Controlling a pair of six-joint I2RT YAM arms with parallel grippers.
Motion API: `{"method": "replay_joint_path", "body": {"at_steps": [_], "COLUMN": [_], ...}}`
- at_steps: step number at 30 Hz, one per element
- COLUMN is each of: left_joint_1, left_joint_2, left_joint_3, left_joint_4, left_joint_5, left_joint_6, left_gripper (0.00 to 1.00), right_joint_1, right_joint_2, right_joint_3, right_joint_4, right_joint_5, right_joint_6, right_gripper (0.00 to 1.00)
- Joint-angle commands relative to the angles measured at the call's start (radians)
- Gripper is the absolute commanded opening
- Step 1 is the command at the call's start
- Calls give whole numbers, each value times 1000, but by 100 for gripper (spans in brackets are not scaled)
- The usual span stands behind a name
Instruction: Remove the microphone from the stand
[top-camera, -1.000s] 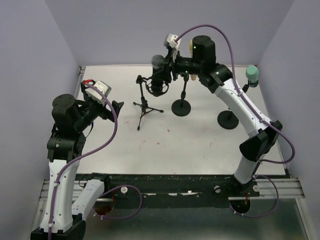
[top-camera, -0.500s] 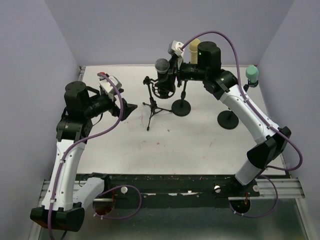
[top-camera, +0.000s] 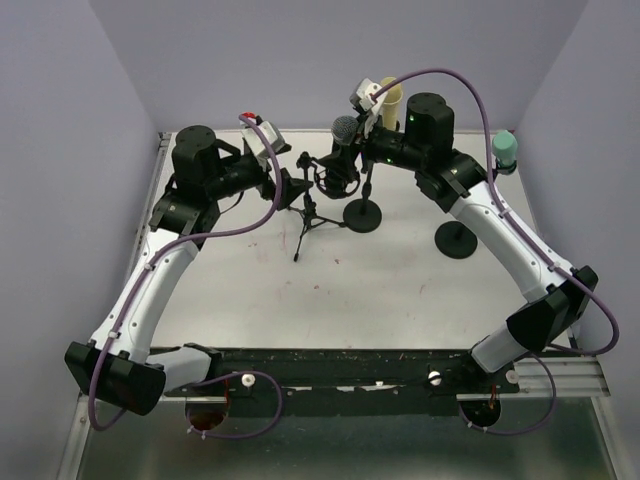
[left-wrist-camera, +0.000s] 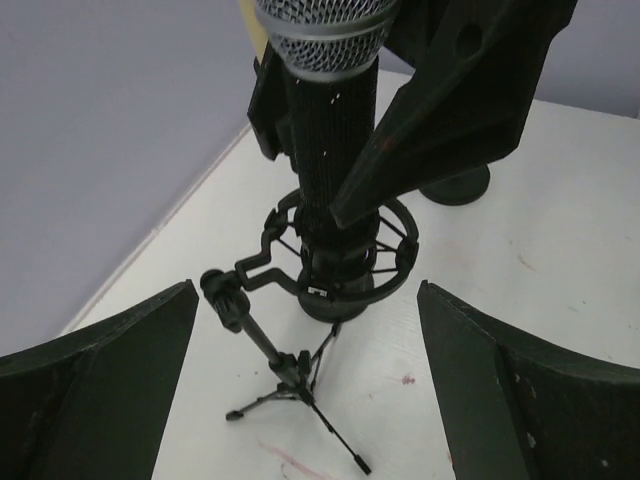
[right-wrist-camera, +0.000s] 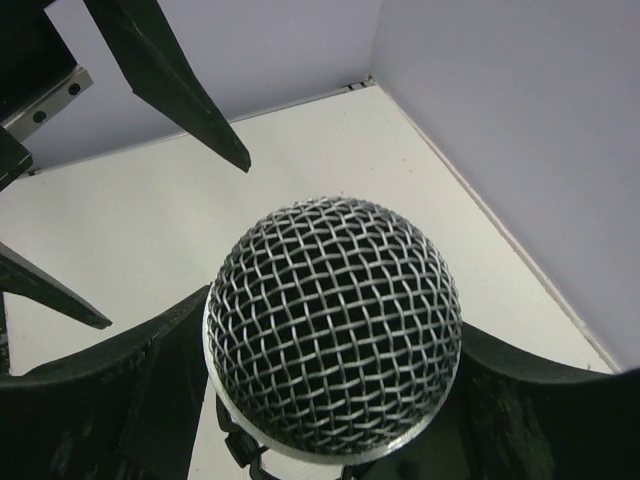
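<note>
Since 1.0 s ago the left arm (top-camera: 165, 255) has swung in from the bench's left side toward the stand (top-camera: 306, 212), and the right arm (top-camera: 500, 225) has carried the microphone (top-camera: 346, 130) and the tripod with it a little to the right.

The right jaws are opening around the microphone's black body just under the mesh head. In the left wrist view 2 dark fingers (left-wrist-camera: 450, 110) flank it, 1 on each side. The microphone's long axis is close to upright, head up, and its lower end sits inside the shock-mount ring (left-wrist-camera: 272, 240), so it is not yet free of the stand. That ring is one of the holders here and the microphone is all it carries. There are no containers on the bench (top-camera: 400, 290).

The left jaws are wide apart with nothing between them. They face the stand head-on: the ring and the thin tripod post (left-wrist-camera: 265, 345) lie straight ahead, centred between the 2 tips and near them, though not touching as far as can be seen.

The move turns on that upright axis — the microphone has to slide up and out of the ring. The light tripod will probably lift with it unless pinned. The left arm is the nearer 1 to the post, so closing there while the right pulls upward looks sensible. A cream-topped stand (top-camera: 362, 215) is just behind, and a teal-topped stand (top-camera: 456, 240) is further right — both could be knocked.
</note>
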Motion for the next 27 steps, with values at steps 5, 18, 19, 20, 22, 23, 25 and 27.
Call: {"method": "replay_joint_path", "body": {"at_steps": [5,18,19,20,22,23,25,27], "left_joint_1": [-71,-116,-118,-119,-121,-121,-122,-122], "left_joint_2": [73,211,219,231,248,252,255,254], "left_joint_3": [115,126,123,123,126,122,114,102], "left_joint_4": [-42,22,25,22,7,-4,-13,-13], "left_joint_5": [131,131,127,126,125,125,119,114], "left_joint_6": [269,255,260,265,283,297,327,344], "left_gripper": [91,86,87,87,87,87,87,87], "right_joint_1": [7,8,7,7,7,7,7,7], "right_joint_2": [-39,-40,-36,-34,-28,-28,-26,-28], "right_joint_3": [-22,-44,-44,-44,-46,-46,-48,-51], "right_joint_4": [1,31,31,31,31,30,31,31], "right_joint_5": [79,108,108,107,107,108,114,125], "right_joint_6": [-15,29,33,36,37,37,37,37], "right_gripper": [77,67,67,66,66,67,72,76]}}
